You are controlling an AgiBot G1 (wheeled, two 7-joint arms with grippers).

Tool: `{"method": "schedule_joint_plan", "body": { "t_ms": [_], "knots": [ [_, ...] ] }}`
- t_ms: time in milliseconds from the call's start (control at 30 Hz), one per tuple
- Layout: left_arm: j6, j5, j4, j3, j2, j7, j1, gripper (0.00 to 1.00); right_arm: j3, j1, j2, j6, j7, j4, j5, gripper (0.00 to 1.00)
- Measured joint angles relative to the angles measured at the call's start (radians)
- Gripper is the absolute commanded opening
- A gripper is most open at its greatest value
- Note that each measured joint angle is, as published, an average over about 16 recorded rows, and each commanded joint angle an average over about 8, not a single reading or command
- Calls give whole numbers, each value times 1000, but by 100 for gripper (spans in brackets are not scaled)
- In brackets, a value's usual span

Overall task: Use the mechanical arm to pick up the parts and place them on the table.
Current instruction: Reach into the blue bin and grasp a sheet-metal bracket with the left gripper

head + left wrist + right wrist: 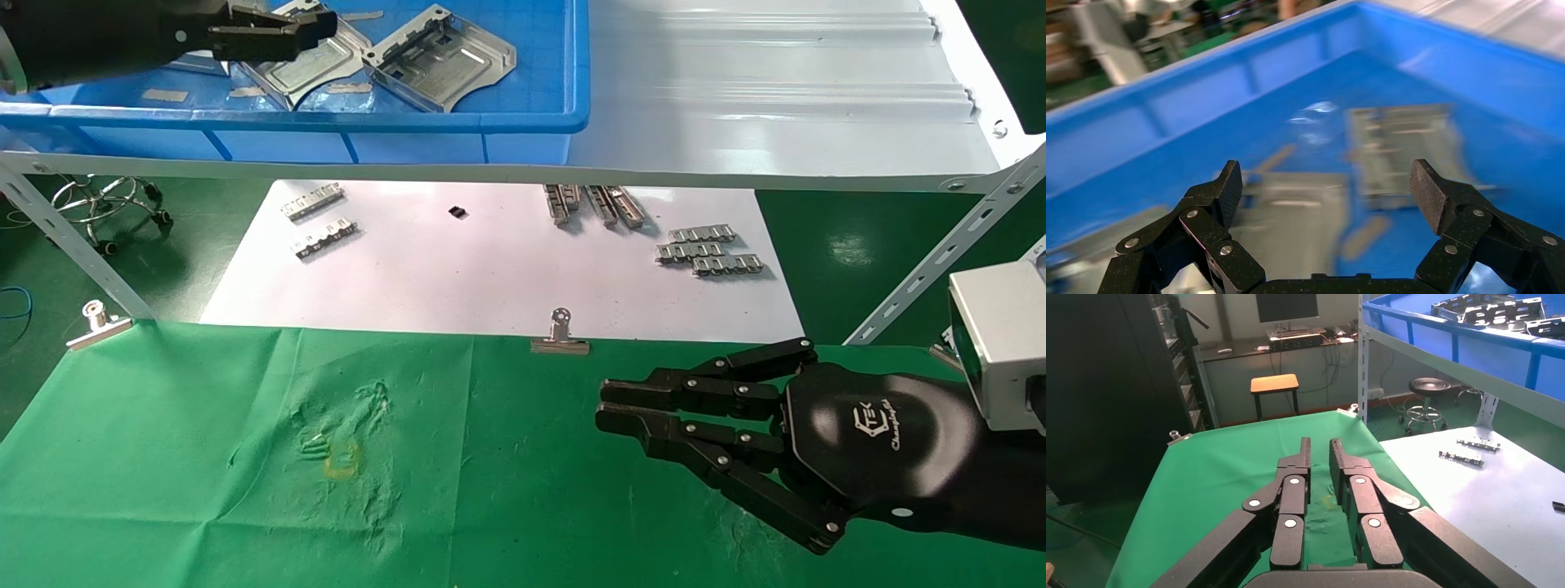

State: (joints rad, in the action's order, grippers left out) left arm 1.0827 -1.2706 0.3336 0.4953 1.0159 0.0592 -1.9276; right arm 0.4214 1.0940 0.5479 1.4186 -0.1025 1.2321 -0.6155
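At least three silver parts lie in the blue bin (327,121) on the shelf: one (441,57) toward the bin's right, the others (315,69) partly under my left gripper (315,28). In the left wrist view the left gripper (1327,184) is open wide and hovers just above a nearer part (1297,214), with another part (1407,147) beyond it; nothing is held. My right gripper (605,408) hovers well above the green table (204,457) at the right. Its fingers (1306,459) lie almost together with nothing between them.
A white sheet (458,269) behind the cloth carries toothed metal strips (711,249). Binder clips (560,335) pin the cloth's far edge. The pale ribbed shelf (776,98) overhangs the sheet, and slanted shelf struts (940,261) stand at both sides.
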Motion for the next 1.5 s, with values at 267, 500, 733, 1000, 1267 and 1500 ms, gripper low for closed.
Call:
{"method": "schedule_joint_plan", "body": {
  "t_ms": [267, 500, 733, 1000, 1267, 1500],
  "knots": [
    [-98, -77, -166, 39, 60, -50, -97, 100, 0, 0, 0, 0, 0, 0, 0, 0],
    [-136, -110, -245, 59, 91, -82, -133, 40, 0, 0, 0, 0, 0, 0, 0, 0],
    [-169, -127, -287, 69, 112, -111, -145, 0, 0, 0, 0, 0, 0, 0, 0, 0],
    [-203, -132, -314, 72, 126, -129, -146, 0, 0, 0, 0, 0, 0, 0, 0, 0],
    [-212, -128, -328, 69, 126, -132, -144, 0, 0, 0, 0, 0, 0, 0, 0, 0],
    [-197, -123, -332, 66, 120, -130, -144, 0, 0, 0, 0, 0, 0, 0, 0, 0]
  ]
}}
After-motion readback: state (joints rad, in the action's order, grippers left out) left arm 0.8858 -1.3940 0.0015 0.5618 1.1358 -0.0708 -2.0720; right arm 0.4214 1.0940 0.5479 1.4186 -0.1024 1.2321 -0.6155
